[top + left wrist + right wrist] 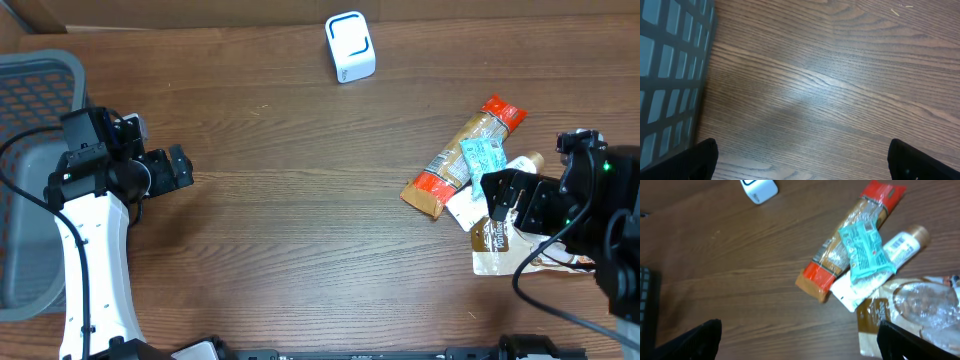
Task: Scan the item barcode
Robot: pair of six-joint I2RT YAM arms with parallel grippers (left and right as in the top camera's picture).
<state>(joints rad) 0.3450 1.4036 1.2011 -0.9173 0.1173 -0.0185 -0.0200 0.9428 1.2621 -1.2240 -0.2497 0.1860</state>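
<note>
A pile of items lies at the right of the table: a long orange-and-red packet (463,157) (850,242), a teal packet (484,155) (865,250) on top of it, a white tube (515,170) (890,255) showing a barcode, and a brown-and-white pouch (505,250) (910,310). A white box with a blue outline (349,47) (759,189), the scanner, stands at the back. My right gripper (492,197) (800,342) is open just above the pile's near edge, holding nothing. My left gripper (183,168) (802,165) is open over bare wood at the left.
A grey mesh basket (30,180) (670,75) sits at the table's left edge, close beside the left arm. Bare wooden tabletop (320,200) spans the middle between the two grippers.
</note>
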